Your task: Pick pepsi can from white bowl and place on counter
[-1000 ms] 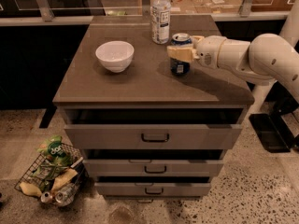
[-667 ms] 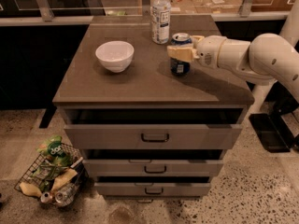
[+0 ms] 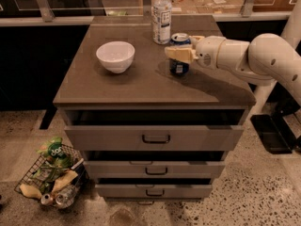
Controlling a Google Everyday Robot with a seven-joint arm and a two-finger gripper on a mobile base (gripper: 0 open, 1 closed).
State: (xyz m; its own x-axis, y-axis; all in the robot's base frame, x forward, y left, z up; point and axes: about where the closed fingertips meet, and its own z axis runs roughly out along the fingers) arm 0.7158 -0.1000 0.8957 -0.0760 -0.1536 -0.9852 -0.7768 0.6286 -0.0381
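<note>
The pepsi can [image 3: 178, 68] stands upright on the counter [image 3: 141, 86], right of centre, just in front of a clear plastic bottle. My gripper [image 3: 178, 50] reaches in from the right and sits around the can's upper half, hiding part of it. The can's silver top shows above the gripper. The white bowl [image 3: 115, 56] stands empty on the counter's left part, well apart from the can and the gripper.
A clear plastic bottle [image 3: 162, 15] with a white label stands at the counter's back, just behind the can. The cabinet's three drawers [image 3: 155, 138] are pulled slightly open. A wire basket [image 3: 51, 175] of trash sits on the floor at lower left.
</note>
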